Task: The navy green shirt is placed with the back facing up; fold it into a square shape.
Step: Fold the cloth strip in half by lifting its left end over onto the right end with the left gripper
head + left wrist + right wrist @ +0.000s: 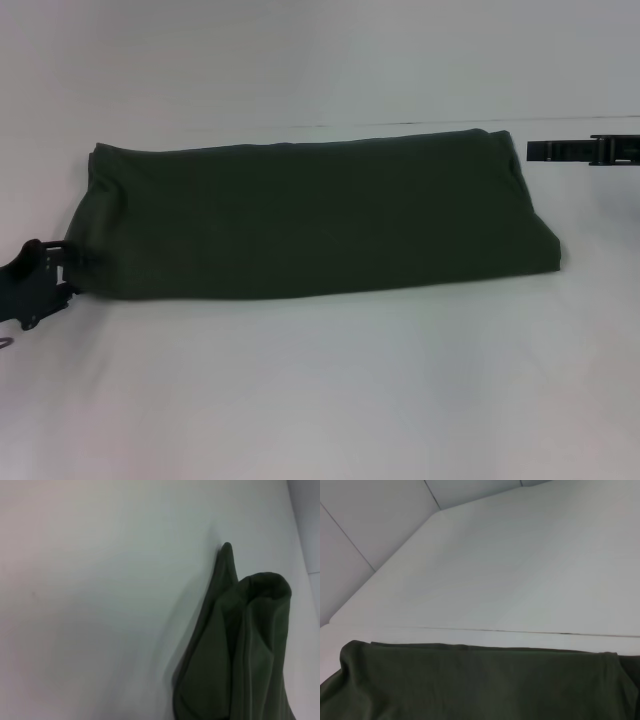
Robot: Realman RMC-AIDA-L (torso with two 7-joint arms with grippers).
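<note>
— Head view first: where do we stand with the navy green shirt (310, 220)?

— It lies on the white table (320, 400) as a long band, already folded lengthwise, with layers doubled along its near edge. We judge one or two crosswise folds remain before it becomes a square.

— And our left gripper (60, 268)?

— It sits at the shirt's left end, right at the near corner, touching the cloth. It seems to be working at that corner, which would make sense: from the short edge we could carry the end across toward the shirt's other end. Whether the fingers are actually clamped on fabric, we cannot tell; they are mostly hidden by the gripper body and the cloth's edge.

— Does the left wrist view help?

— It shows a bunched, lifted fold of the shirt rising from the table, so the end looks gathered, but no fingers appear.

— Our right gripper (585, 150)?

— Just beyond the shirt's right end, level with its far edge, apart from the cloth. How its fingers stand we cannot tell. It looks placed to take the far right corner or to stay clear.
</note>
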